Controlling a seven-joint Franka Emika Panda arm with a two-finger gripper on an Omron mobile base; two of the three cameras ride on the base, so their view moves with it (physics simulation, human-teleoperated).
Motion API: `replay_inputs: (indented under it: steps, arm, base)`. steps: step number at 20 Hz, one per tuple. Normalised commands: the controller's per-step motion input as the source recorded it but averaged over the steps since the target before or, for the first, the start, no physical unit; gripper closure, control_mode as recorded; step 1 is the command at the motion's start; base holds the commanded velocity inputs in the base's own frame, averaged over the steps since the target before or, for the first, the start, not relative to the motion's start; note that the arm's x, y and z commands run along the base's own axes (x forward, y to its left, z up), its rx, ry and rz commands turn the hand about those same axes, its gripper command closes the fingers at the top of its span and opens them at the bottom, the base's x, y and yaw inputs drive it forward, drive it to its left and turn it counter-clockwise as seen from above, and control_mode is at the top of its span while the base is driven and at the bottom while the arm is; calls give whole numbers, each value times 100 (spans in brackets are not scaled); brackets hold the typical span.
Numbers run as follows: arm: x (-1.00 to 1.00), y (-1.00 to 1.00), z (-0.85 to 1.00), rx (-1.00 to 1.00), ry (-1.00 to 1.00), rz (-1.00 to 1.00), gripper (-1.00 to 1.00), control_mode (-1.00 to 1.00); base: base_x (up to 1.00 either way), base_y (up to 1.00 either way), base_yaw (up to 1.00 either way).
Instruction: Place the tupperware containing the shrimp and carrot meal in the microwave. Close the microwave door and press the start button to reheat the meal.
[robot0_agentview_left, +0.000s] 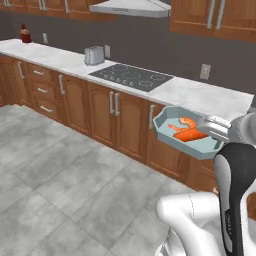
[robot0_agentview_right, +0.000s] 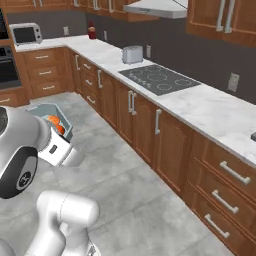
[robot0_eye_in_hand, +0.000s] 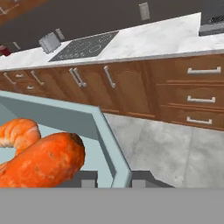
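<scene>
Orange food sits right against my camera in the hand view: a carrot chunk (robot0_eye_in_hand: 41, 159) at the lower left and a curled shrimp (robot0_eye_in_hand: 17, 133) just behind it, touching it. Both lie in the tupperware (robot0_eye_in_hand: 103, 131), whose pale blue-grey wall runs from the left edge to a cut corner near the frame's middle and then down to the bottom. My gripper (robot0_eye_in_hand: 113, 180) is clamped on that rim, one dark fingertip on each side of the wall.

From the left base view, the tupperware (robot0_agentview_left: 167, 135) hangs in the air at centre right, held level and off the floor, in front of the wooden cabinet doors (robot0_agentview_left: 115, 117) and below the edge of the bench (robot0_agentview_left: 200, 95). Its long axis runs from the upper left toward the lower right of that frame, the far end pointing at the cabinets and the near end at my gripper (robot0_agentview_left: 212, 129). The meal (robot0_agentview_left: 186, 131) rests toward the gripped end.

On the bench I see a black cooktop (robot0_agentview_left: 131, 76) at upper centre and a silver toaster (robot0_agentview_left: 93, 55) to its left.

In the right base view the tupperware (robot0_agentview_right: 42, 111) shows at left centre, partly hidden behind my arm.
</scene>
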Motion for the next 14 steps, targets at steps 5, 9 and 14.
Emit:
replay_inputs:
  steps: [5, 9, 14]
  arm:
    - [0, 0, 0, 0, 0, 0, 100, 100]
    - [0, 0, 0, 0, 0, 0, 100, 100]
    - [0, 0, 0, 0, 0, 0, 100, 100]
  base:
    - [100, 0, 59]
    - [100, 0, 57]
    - [100, 3, 49]
